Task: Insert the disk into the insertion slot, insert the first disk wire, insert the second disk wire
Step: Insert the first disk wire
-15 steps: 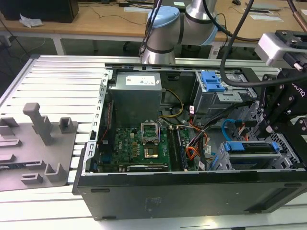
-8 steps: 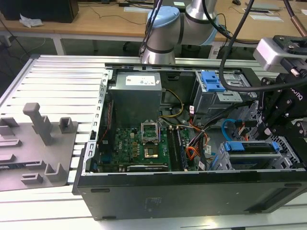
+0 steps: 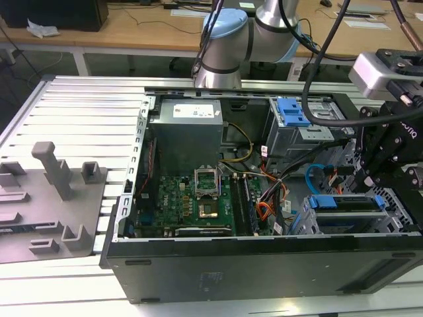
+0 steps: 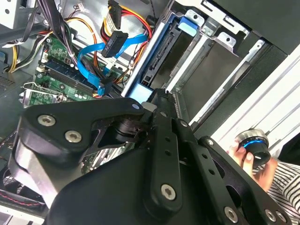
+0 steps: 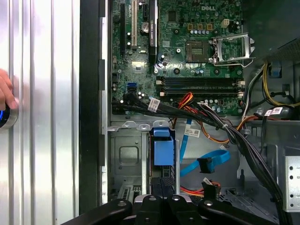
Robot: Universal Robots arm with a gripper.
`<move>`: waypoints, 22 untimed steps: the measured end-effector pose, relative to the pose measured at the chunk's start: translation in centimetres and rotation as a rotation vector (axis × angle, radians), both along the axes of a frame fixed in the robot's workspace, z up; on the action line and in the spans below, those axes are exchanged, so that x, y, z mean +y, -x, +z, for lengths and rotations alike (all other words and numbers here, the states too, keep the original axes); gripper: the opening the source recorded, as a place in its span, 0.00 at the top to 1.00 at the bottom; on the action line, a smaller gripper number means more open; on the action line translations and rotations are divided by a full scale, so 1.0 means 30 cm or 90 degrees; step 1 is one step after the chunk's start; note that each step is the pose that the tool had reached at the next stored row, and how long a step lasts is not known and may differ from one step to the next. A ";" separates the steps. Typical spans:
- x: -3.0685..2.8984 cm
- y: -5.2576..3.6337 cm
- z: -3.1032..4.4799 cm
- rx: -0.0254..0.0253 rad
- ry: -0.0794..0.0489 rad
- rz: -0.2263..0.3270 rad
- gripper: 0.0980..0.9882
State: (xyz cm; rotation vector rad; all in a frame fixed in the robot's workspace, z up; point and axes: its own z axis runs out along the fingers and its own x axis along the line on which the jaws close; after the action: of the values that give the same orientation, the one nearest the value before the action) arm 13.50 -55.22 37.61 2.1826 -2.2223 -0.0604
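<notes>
The disk [image 3: 347, 202], in its bright blue carrier [image 5: 163, 150], lies part-way inside the insertion slot [image 3: 324, 223], a low silver perforated cage [image 5: 124, 154] at the case's front corner. My gripper [image 5: 161, 201] is at the disk's outer end, with its fingers shut together and nothing between them. In the exterior view the black gripper [image 3: 386, 178] hangs over the cage on the exterior view's right. A loose blue flat wire [image 5: 206, 164] with a black plug lies beside the cage. A plug on red, yellow and orange wires [image 4: 115, 42] hangs near it.
A taller grey bay with a blue latch [image 3: 294, 112] stands behind the cage. The motherboard [image 3: 192, 198] and power supply [image 3: 188, 132] fill the rest of the case. A thick black cable bundle [image 5: 197, 112] crosses above the cage. A person's hand [image 4: 255, 161] holds a round knob on the slatted table.
</notes>
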 end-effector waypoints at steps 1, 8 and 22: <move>0.000 0.000 0.000 0.0000 0.000 0.000 0.99; 0.000 0.000 0.000 0.0000 0.000 0.000 0.77; 0.097 -0.070 0.011 0.0014 0.002 0.000 0.77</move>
State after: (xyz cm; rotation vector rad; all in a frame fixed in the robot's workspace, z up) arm 15.59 -52.30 37.93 2.1803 -2.2194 -0.0595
